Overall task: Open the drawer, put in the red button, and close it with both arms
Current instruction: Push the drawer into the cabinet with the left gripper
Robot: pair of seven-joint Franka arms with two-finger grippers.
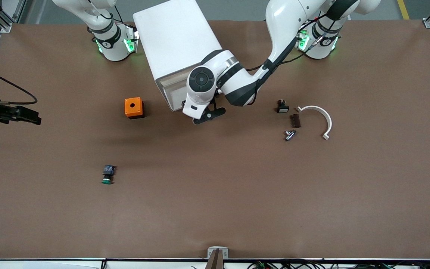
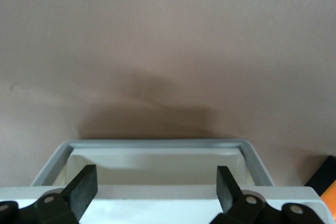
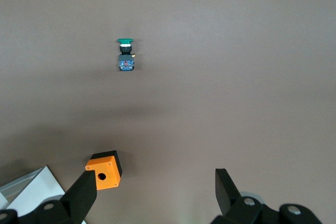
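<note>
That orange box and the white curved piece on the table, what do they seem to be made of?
The orange box looks like matte moulded plastic: even bright colour, crisp edges, a clean round hole on top, black beneath. The white curved piece also looks like plastic, smooth and evenly white, a thin half-ring with small end tabs. Painted metal cannot be ruled out for either.

The right gripper (image 3: 156,192) hung with its fingers (image 3: 83,192) spread wide over the brown table (image 3: 236,77). A green-capped button (image 3: 125,56) lay alone on the open table, well apart from an orange box (image 3: 104,170) beside the white cabinet's corner (image 3: 26,190).
</note>
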